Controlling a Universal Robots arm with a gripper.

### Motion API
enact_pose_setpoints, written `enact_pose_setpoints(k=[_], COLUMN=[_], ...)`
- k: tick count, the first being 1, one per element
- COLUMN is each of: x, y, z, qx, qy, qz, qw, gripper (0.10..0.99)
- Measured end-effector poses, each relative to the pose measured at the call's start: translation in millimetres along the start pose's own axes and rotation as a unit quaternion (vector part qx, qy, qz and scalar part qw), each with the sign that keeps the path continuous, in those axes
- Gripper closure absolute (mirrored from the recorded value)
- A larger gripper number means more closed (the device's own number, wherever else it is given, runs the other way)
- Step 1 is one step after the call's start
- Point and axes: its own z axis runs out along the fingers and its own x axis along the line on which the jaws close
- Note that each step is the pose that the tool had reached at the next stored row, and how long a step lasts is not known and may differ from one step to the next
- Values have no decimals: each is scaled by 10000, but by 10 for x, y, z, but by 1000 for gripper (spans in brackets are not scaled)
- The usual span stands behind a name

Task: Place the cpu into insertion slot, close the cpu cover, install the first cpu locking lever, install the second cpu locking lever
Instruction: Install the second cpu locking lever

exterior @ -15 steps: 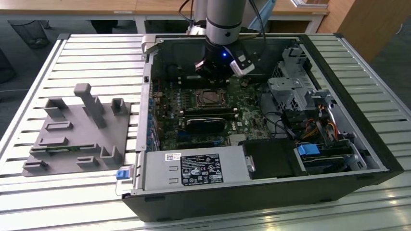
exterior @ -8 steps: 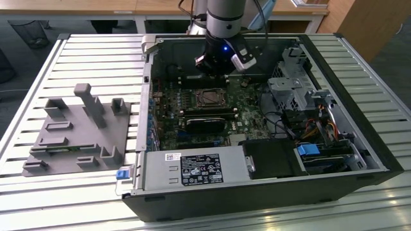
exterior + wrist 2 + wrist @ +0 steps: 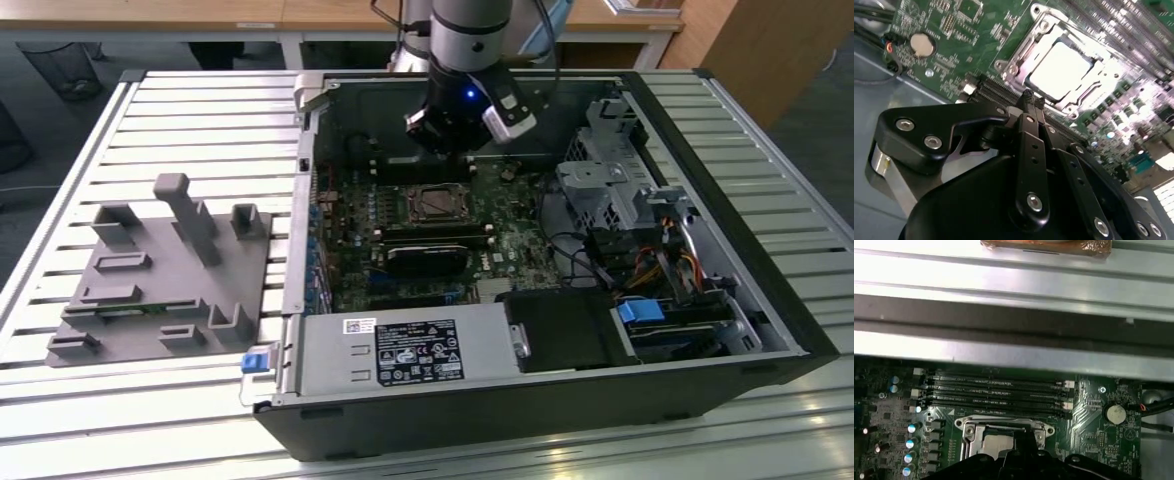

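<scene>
The cpu (image 3: 1061,67), with its pale silvery top, lies in the insertion slot (image 3: 434,203) on the green motherboard. The cpu cover (image 3: 1015,59), a silvery frame plate, lies flat around the chip, which shows through its window. In the first wrist view the cover (image 3: 1004,424) and cpu (image 3: 996,444) appear past the black fingers. My gripper (image 3: 1030,98) is shut with nothing between its tips, hovering just off one edge of the socket. In the exterior view the gripper (image 3: 447,150) hangs inside the open case, a little beyond the socket.
Long black memory slots (image 3: 996,390) run beside the socket, and a black heatsink block (image 3: 427,262) sits on its near side. A coin cell (image 3: 922,44), a power supply (image 3: 400,350), a drive cage with cables (image 3: 621,200) and the case walls crowd around. A grey fixture (image 3: 167,270) stands outside on the exterior view's left.
</scene>
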Motion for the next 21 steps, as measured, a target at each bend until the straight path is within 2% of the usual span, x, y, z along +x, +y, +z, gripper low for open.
enact_pose_setpoints(k=[8,12,13,21], x=[16,18,19,28], y=[-236,-271,-280,-419], z=[-21,-24,-25,-32], qx=[-4,-10,-13,-24], qy=[8,114,126,127], qz=[1,28,41,82], qw=[10000,9999,9999,9999], gripper=[965,965,965,965])
